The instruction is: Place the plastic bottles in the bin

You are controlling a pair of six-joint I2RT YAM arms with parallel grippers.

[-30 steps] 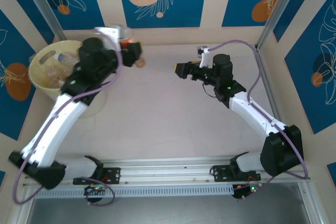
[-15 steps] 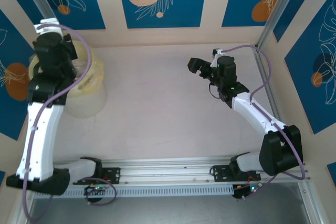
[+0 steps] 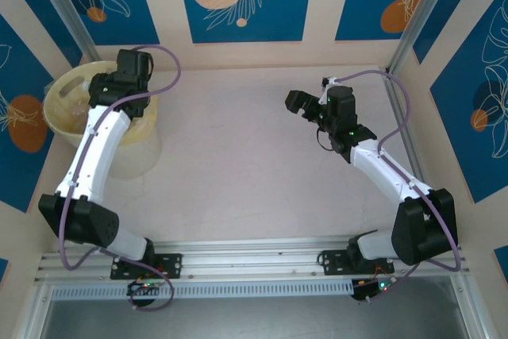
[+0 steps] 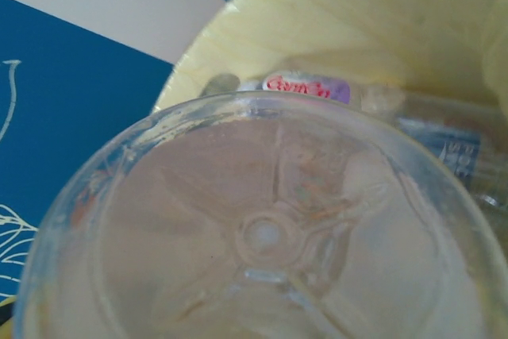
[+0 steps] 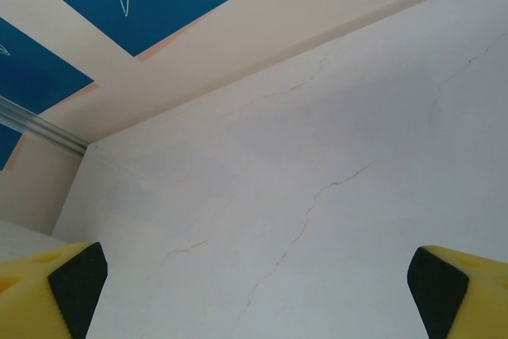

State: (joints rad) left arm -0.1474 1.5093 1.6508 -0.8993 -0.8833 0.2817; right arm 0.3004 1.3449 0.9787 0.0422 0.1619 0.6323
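Where the pale table (image 3: 238, 172) meets the wall at its far left corner stands the bin (image 3: 59, 89), a round pale-yellow bucket and the biggest thing on the surface. From the top view a few clear bottles (image 3: 79, 107) lie inside it as faint shapes.

Both arms reach forward from their bases at the near edge. The left arm (image 3: 91, 152) stretches up along the left side, its white link sloping toward the bin and its dark wrist bent over the bin's right rim. The left gripper (image 3: 115, 81) hangs above the bin's mouth. The right arm (image 3: 389, 176) runs up the right side and folds inward at the elbow, carrying the right gripper (image 3: 295, 103) over bare table right of centre, well apart from the bin.

Seen from the left wrist, a clear bottle (image 4: 262, 236) sits right against the lens, base first, its moulded star-shaped bottom taking up most of the frame. It hides the fingers, but the jaws are closed on it and hold it over the bin's inner wall (image 4: 357, 21). Beyond its edge, down in the bin, lie a bottle with a purple label and red lettering (image 4: 305, 86) and a blue-labelled bottle (image 4: 444, 144).

From the right wrist, the right gripper (image 5: 254, 291) has its yellow-padded fingertips (image 5: 48, 291) at the frame's two lower corners. The jaws are spread wide with nothing between them but cracked tabletop.
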